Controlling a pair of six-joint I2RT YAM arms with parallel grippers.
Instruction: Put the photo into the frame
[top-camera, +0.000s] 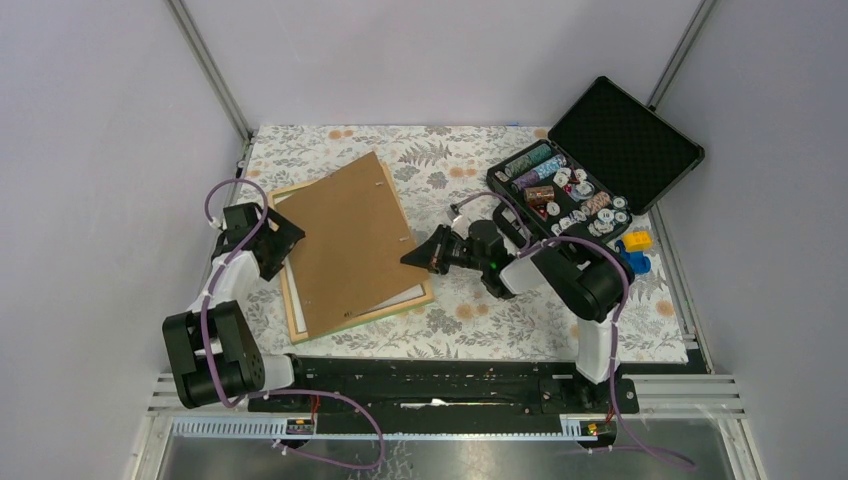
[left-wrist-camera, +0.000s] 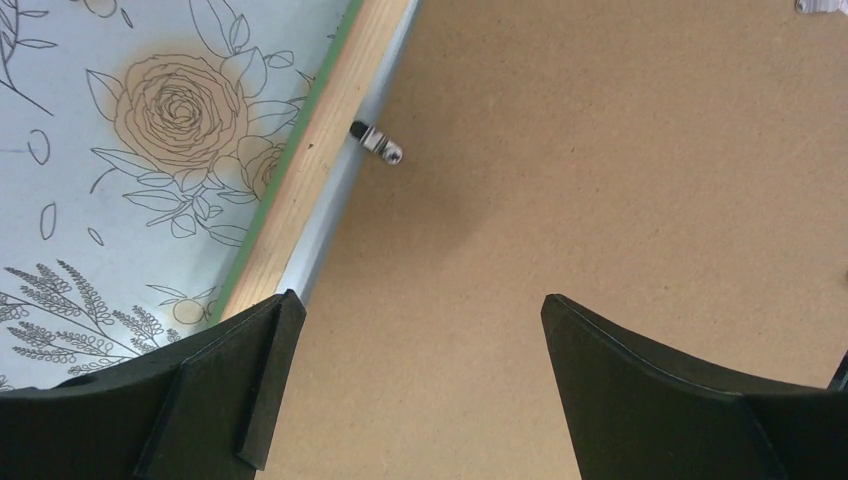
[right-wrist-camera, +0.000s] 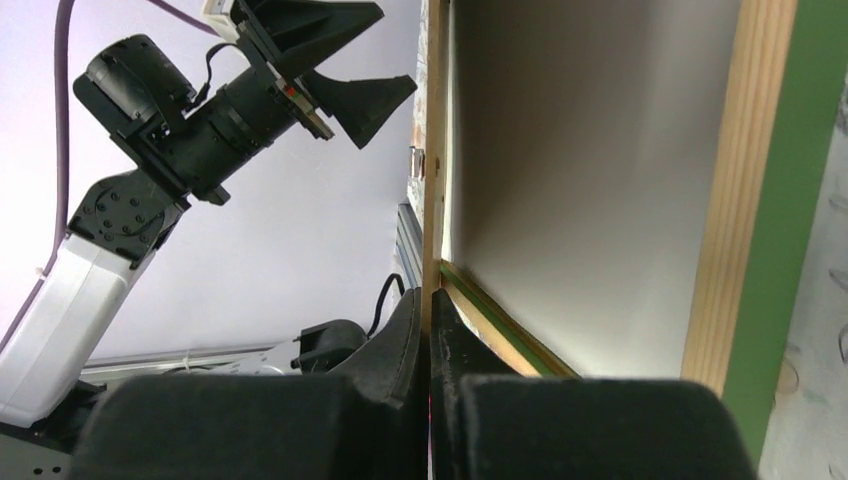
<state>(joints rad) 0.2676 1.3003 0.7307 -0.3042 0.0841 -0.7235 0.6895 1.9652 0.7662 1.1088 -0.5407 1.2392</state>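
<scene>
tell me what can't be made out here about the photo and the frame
- Photo: no view shows its print; in the top view the backing panel covers most of the frame.
- Pale sheet under the panel, right wrist view: photo back or pane, cannot tell.
- Frame's far sides: cut off by the left wrist view's edges.
- Chip markings in the case: too small.
</scene>
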